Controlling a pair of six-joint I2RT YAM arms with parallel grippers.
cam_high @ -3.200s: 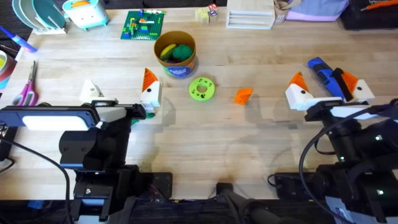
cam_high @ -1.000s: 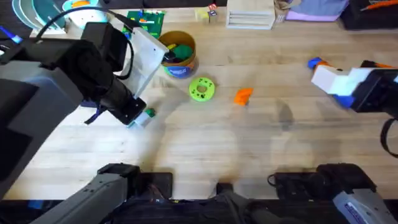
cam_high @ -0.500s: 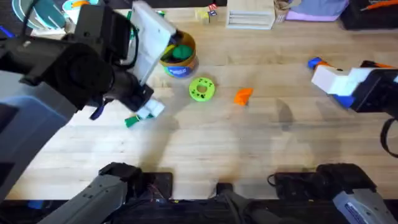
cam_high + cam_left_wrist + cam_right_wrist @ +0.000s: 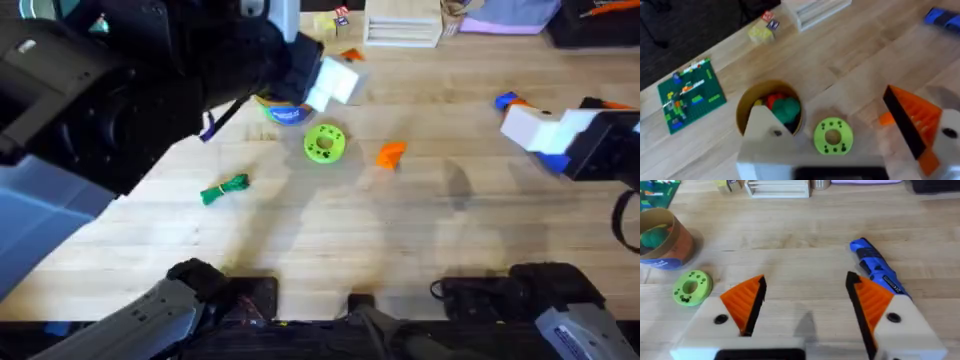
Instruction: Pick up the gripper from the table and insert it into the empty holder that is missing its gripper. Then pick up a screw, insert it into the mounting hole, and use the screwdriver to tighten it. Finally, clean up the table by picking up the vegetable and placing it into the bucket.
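The left gripper (image 4: 850, 125) has its jaws spread with nothing between them: one finger is the plain white holder (image 4: 771, 135), the other a white mount with an orange ribbed tip. It hangs above the tan-yellow bucket (image 4: 747, 107) and the flat green disc with holes (image 4: 833, 136); in the overhead view the left arm rises large and dark over the table's far left. The bucket holds a dark green lump and red and yellow toys.

The right gripper (image 4: 805, 305) also stands wide open and empty, both of its fingers carrying orange ribbed tips. The blue screwdriver (image 4: 875, 267) lies on the table just beside its right-hand finger.

The loose orange gripper (image 4: 390, 153) lies on the light wooden table (image 4: 400, 230), just beside the green disc, between the two arms. The slim green vegetable (image 4: 224, 188) lies on the planks nearer the left arm's base, apart from the bucket (image 4: 285, 110).
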